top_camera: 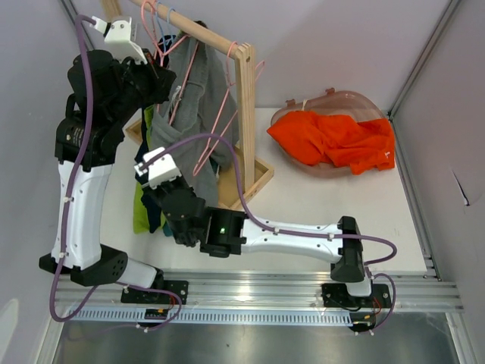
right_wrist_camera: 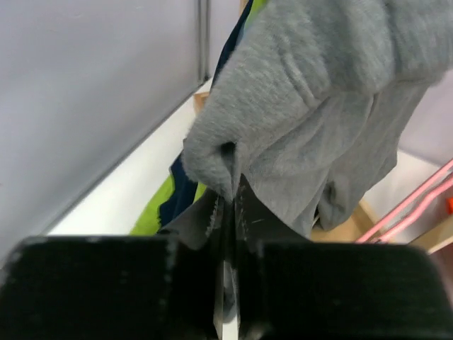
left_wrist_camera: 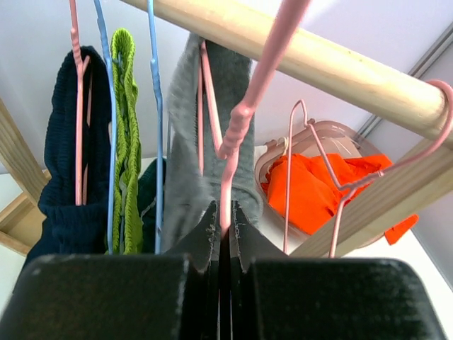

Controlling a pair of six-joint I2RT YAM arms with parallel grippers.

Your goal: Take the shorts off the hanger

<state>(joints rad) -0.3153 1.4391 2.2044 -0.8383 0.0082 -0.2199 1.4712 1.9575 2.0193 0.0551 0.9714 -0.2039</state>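
Close by my left gripper (left_wrist_camera: 223, 227), the dark navy cloth shorts (left_wrist_camera: 64, 177) and the lime green cloth shorts (left_wrist_camera: 126, 142) hang beneath the round wooden rail (left_wrist_camera: 318, 60). That gripper is clenched on the pink wire hanger (left_wrist_camera: 244, 113), directly above its fingertips, with the soft grey cloth shorts (left_wrist_camera: 184, 163) draped just beside it. Lower down, my right gripper (right_wrist_camera: 228, 205) is clamped on a small fold at the grey pair's edge. Off to the right, well apart, the bright orange cloth shorts (top_camera: 333, 140) lie in the translucent pink tub (top_camera: 333, 97).

As I judge it, the step is stripping the grey pair. I should hold the hanger steady up top and draw the cloth down and away smoothly, since so thin a pinch could slip.

Only the right wrist view shows that pinch, which the arm hides from above. Only the left wrist view shows the hanger grip.
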